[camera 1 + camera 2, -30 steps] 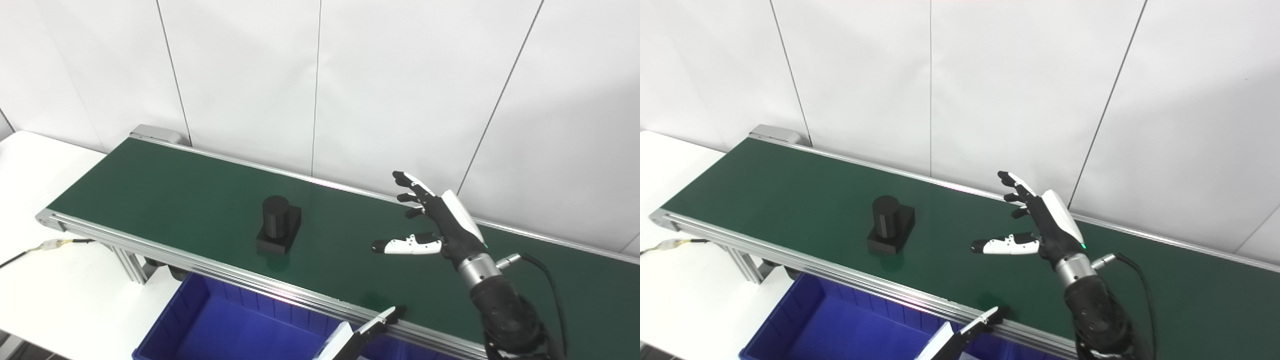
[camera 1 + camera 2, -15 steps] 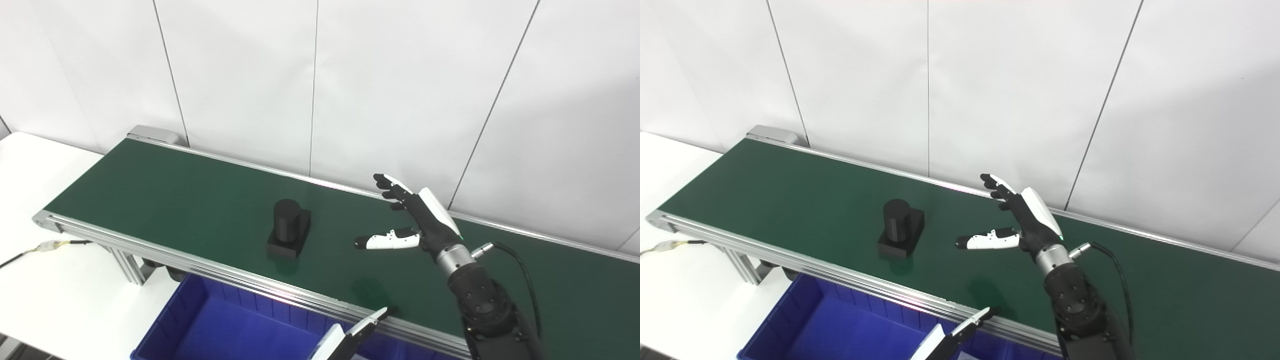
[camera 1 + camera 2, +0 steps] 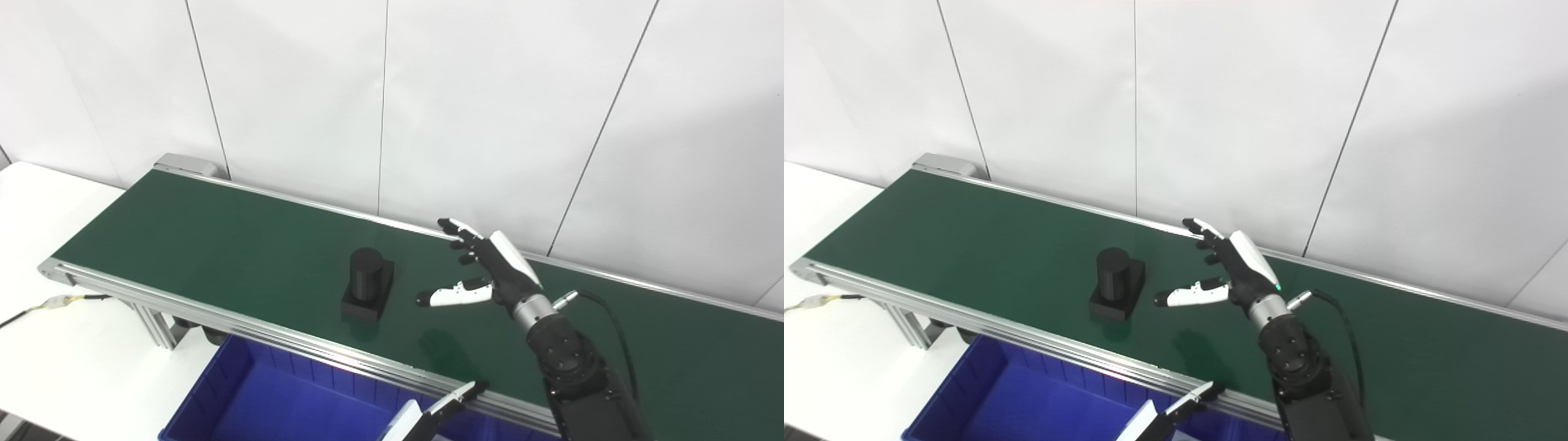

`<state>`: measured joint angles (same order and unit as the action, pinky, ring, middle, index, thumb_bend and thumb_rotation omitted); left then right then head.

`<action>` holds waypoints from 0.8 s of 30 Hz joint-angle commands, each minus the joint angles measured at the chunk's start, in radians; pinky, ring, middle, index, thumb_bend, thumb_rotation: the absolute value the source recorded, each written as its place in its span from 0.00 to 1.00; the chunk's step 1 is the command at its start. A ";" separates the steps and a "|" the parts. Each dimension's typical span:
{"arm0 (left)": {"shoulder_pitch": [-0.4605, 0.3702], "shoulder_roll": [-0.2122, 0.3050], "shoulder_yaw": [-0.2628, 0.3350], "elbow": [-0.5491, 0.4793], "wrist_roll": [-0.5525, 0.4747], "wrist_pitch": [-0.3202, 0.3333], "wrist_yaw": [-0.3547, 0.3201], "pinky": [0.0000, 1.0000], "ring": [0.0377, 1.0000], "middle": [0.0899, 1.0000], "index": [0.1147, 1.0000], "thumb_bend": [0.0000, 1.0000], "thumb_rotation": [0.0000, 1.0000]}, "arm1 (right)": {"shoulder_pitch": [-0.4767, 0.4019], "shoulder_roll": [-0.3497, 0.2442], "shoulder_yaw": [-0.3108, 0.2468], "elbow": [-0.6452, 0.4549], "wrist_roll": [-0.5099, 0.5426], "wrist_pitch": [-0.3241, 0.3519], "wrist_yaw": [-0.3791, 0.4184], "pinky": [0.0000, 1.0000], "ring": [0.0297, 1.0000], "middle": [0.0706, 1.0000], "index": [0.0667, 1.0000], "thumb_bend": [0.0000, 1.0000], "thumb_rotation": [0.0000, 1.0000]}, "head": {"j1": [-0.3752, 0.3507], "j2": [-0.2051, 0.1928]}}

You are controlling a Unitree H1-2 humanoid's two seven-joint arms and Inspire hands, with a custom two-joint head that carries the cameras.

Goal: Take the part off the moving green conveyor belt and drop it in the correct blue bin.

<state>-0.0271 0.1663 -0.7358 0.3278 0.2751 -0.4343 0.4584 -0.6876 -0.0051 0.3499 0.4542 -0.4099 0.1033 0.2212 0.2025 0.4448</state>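
A: Where is the part (image 3: pixel 367 283) at this moment?

B: On the green belt (image 3: pixel 202 239), roughly mid-length, nearer the front rail (image 3: pixel 257 327) than the back one. It is black — an upright cylinder standing on a flat oblong base. Nothing touches it.

A: And the right hand (image 3: pixel 490 269)?

B: Above the belt, just to the right of the part, with a clear gap between them. Fingers (image 3: pixel 456 229) spread and pointing left toward the back rail, thumb (image 3: pixel 444 296) stretched out low toward the part. The hand is wide open and carries nothing. Its shadow lies on the belt below it (dark patch near the front rail).

A: Left hand (image 3: pixel 438 410)?

B: Only a sliver at the bottom edge — a white and black piece with a dark tip that reaches the front rail. Too little shows to say whether its fingers are spread or curled.

A: The bin?

B: One blue bin (image 3: pixel 245 398) below the front rail, slightly left of the part; only its far portion is in view. Inside surface visible there is bare blue.

A: Anything else in view?

B: White table (image 3: pixel 67 361) at left with a cable (image 3: pixel 55 301) lying on it beside the belt's end. White panelled wall (image 3: pixel 392 92) behind.
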 commanded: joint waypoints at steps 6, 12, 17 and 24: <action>-0.022 -0.002 0.000 -0.016 0.030 -0.036 0.038 0.81 0.88 0.91 0.92 1.00 0.46 | -0.082 0.043 0.017 0.040 0.000 -0.054 -0.026 0.77 0.86 0.90 0.91 0.96 0.29 | -0.004 0.003; -0.019 -0.003 0.000 -0.027 0.030 -0.036 0.036 0.81 0.88 0.91 0.92 1.00 0.45 | -0.098 0.046 0.051 0.068 -0.016 -0.043 -0.021 0.78 0.87 0.91 0.92 0.95 0.31 | -0.001 0.009; -0.018 -0.001 -0.004 -0.031 0.030 -0.036 0.027 0.83 0.88 0.90 0.92 1.00 0.46 | -0.107 0.057 0.060 0.098 -0.015 -0.053 -0.029 0.79 0.88 0.91 0.92 0.95 0.30 | 0.000 0.012; -0.015 -0.001 -0.012 -0.034 0.022 -0.036 0.024 0.86 0.89 0.90 0.91 1.00 0.46 | -0.126 0.078 0.089 0.156 -0.044 -0.055 -0.055 0.78 0.87 0.89 0.91 0.96 0.30 | 0.001 0.017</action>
<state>-0.0282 0.1651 -0.7452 0.3256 0.2953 -0.4343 0.4716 -0.7527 0.0483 0.4372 0.6182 -0.4472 0.1027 0.1879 0.2040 0.4602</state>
